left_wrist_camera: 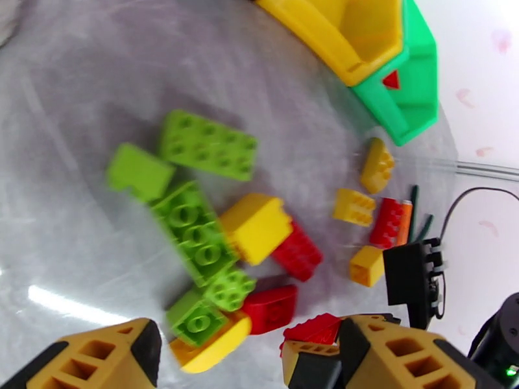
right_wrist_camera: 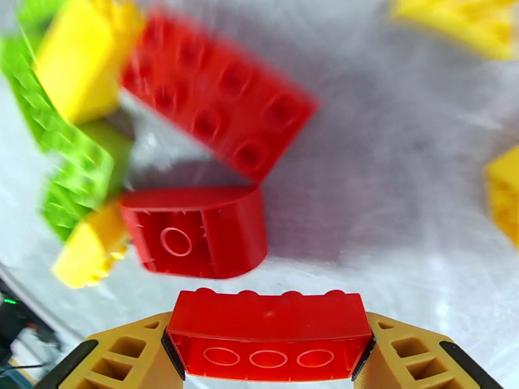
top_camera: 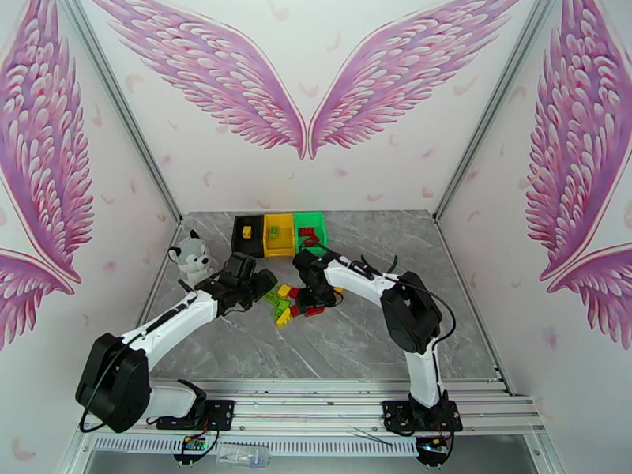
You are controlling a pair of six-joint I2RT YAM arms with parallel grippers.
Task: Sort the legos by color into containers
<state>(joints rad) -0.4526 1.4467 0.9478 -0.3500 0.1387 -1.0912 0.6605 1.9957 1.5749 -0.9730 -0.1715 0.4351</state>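
I take the row of three bins as my marker: the black bin (top_camera: pixel 254 246), the yellow bin (top_camera: pixel 284 245) and the green bin (top_camera: pixel 318 223) stand joined together at the far side of the desk (top_camera: pixel 355 341). A yellow piece (top_camera: pixel 246 231) lies in the black one, a green piece (top_camera: pixel 273 230) in the yellow one and a red piece (top_camera: pixel 306 231) in the green one.

The loose bricks (top_camera: pixel 288 302) lie in a heap on the desk, on my side of the bins, roughly in front of the yellow one. A few yellow ones are scattered just off the heap, in front of the green bin.

My right pincer (right_wrist_camera: pixel 269 348) is down at the heap, in front of the green bin. It pinches a long red brick (right_wrist_camera: pixel 269 329) by its two ends, one pad pressed on each. I cannot tell whether that brick is clear of the desk. Just past it a rounded red piece (right_wrist_camera: pixel 194 231) lies on its side. Beyond that is a flat red brick (right_wrist_camera: pixel 220 102) with its studs up, touching a blurred clump of yellow and green bricks.

My left pincer (left_wrist_camera: pixel 240 364) hangs over the heap's other edge, in front of the black bin. Its fingers (left_wrist_camera: pixel 91 358) are spread wide with nothing between them. Under it I see green bricks (left_wrist_camera: pixel 194 235), a yellow block (left_wrist_camera: pixel 256 225) and red ones pressed close together.

A plush husky (top_camera: pixel 189 258) sits just beside the black end of the row.
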